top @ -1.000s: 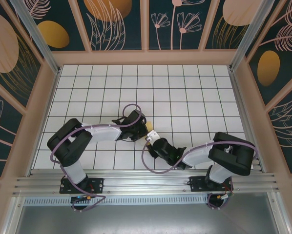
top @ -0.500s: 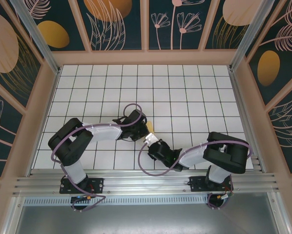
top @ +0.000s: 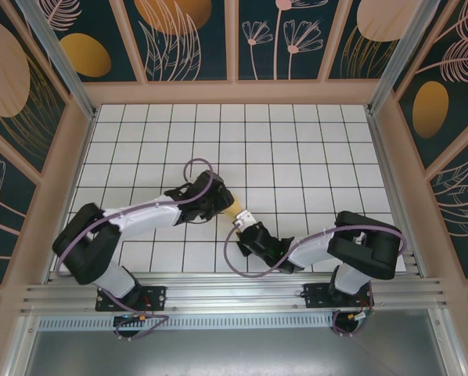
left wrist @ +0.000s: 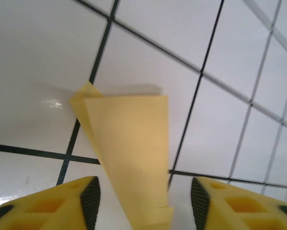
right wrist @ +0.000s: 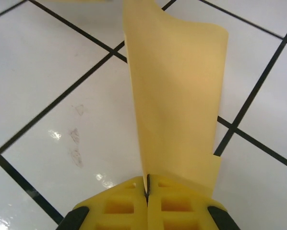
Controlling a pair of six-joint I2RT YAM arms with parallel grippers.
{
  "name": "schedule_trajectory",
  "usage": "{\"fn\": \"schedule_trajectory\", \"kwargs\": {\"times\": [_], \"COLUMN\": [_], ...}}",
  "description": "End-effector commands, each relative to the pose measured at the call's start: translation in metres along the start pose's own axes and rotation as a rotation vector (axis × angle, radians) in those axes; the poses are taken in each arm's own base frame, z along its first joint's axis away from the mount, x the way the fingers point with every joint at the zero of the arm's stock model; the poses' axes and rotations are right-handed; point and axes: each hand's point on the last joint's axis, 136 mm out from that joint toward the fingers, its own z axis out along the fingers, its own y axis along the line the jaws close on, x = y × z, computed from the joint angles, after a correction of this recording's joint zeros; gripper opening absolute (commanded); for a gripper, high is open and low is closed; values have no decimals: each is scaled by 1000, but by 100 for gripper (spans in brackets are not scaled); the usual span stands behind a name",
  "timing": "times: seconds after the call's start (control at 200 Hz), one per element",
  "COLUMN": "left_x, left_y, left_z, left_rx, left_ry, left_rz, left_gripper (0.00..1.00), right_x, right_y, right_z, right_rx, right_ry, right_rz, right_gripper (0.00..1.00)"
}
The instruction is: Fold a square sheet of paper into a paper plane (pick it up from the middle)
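I have both arms reaching in towards the middle of the white grid-tiled worktop. They meet about midway between its left and right edges, closer to the near edge than the far one. The pale-yellow folded paper sheet sits right between the two wrists there, and from above I see only a small yellow sliver of it.

On my right wrist feed, the right gripper is closed, its yellow fingers pressed together with only a thin seam between them. The lower edge of the paper is pinched in that seam. From there the sheet stands away from the fingers as a tall, narrow panel with a crease running up its left side and a slightly curled far corner. It crosses one of the dark grid lines behind it.

On my left wrist feed, the left gripper has its jaws spread. One yellow finger is low on the left and the other low on the right. The paper runs between them as a tapering wedge, with a gap on both sides, so this gripper holds nothing. The wide far end shows a second folded layer peeking out on the left, with a soft shadow on the tile beyond. I cannot tell whether that end touches the worktop.
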Motion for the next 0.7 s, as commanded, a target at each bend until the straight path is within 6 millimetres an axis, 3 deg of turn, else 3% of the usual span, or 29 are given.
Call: {"fn": "schedule_trajectory", "kwargs": {"times": [0.0,0.275,0.696], "left_x": [-16,-20,18], "left_y": [25,12,-34], "left_z": [-22,-49,-26], "left_rx": [-56,138,400], "left_ry": [-107,-173,34], "left_rz": [-17,-21,90], "left_gripper": [67,67,51], "right_x": [-18,-33,-29], "right_y": [18,23,20], "right_z": [-5,-11,-10], "right_rx": [-165,-374,-540], "right_ry": [-47,-56,62], "right_rz": [195,457,692], "right_gripper": [0,0,0]}}
